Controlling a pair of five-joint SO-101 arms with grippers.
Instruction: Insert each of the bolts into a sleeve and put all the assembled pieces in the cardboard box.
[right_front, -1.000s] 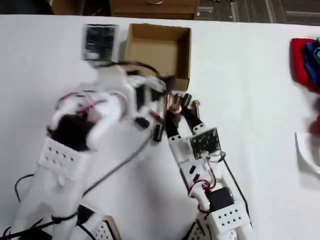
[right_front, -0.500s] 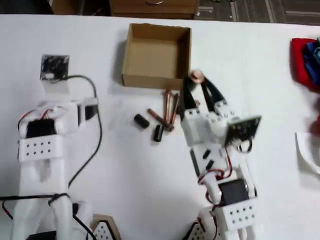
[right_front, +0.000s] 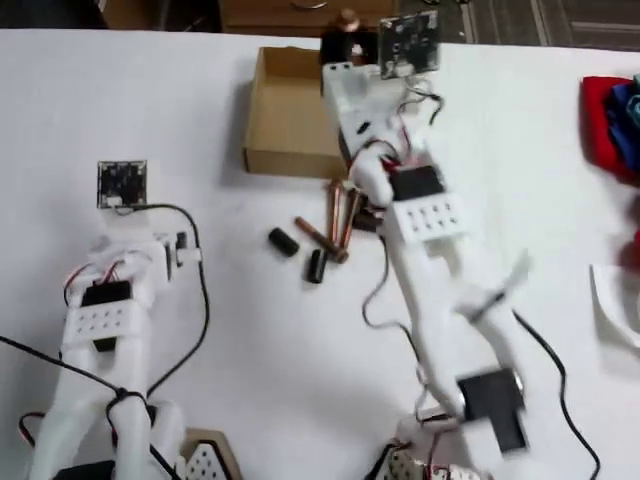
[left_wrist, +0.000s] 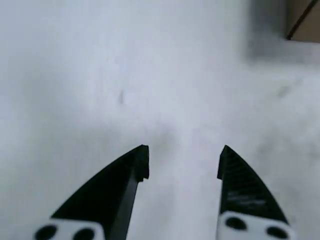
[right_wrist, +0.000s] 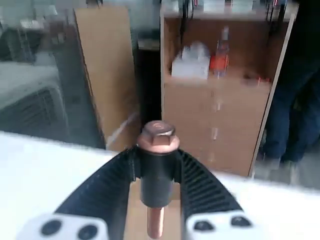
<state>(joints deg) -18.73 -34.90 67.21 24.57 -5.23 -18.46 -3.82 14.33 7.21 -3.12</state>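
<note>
White table (right_front: 500, 130). Left gripper (left_wrist: 182, 162): jaws apart, empty, over bare tabletop at 9 o'clock of the loose parts. Two black sleeves (right_front: 283, 241) and copper bolts (right_front: 335, 212): lying at 6 o'clock of the cardboard box (right_front: 290, 120). Right gripper (right_wrist: 156, 157): clamped on a sleeved bolt (right_wrist: 156, 172), at the box's 1 o'clock rim.

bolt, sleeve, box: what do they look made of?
The bolt looks like copper-coloured metal, possibly plated, with a soft sheen on its hex head. The sleeve around it is matte black with no glint, probably plastic or rubber. The cardboard box is plain brown cardboard with dull, folded walls.
</note>
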